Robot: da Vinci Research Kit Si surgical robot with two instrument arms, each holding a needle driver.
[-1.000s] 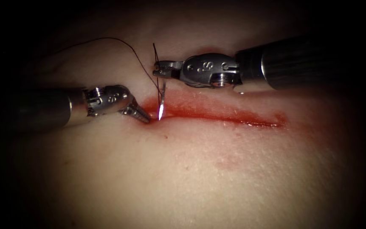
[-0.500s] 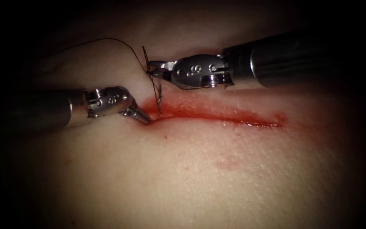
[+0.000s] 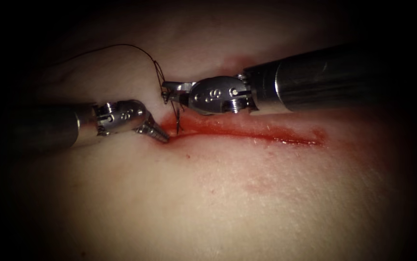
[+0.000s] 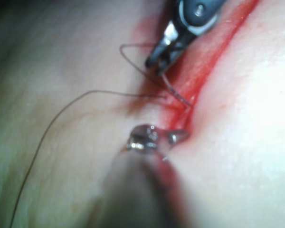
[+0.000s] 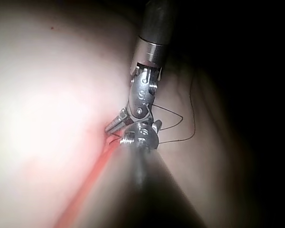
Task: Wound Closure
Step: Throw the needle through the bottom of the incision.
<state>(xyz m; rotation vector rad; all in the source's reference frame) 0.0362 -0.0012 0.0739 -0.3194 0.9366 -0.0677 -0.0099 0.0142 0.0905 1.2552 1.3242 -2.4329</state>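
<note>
The tissue (image 3: 247, 193) is pale, soft and faintly pebbled, split by a long shallow cut (image 3: 257, 134) that runs across the endoscope view and glistens with red fluid (image 3: 228, 126) along its upper lip; the right tool (image 3: 169, 89), a polished steel wristed head on a dark matte shaft, reaches in from the right with its jaws clamped on the curved needle (image 3: 175, 113) near its thread end, well back from the point; the needle is a thin dark arc that hangs down from the jaws and meets the tissue at the left end of the cut, its tip in the red wet edge, though how deep it sits I cannot tell; the thread (image 3: 121, 46), fine, black and wiry, rises from the jaws and sweeps in a loose arch up and away to the left over the tissue; the left tool (image 3: 162, 137), with short ribbed jaws drawn to a narrow tip, presses on the tissue at the cut's left end, just left of the needle; whether it grips the edge or merely rests closed against it I cannot tell.
</note>
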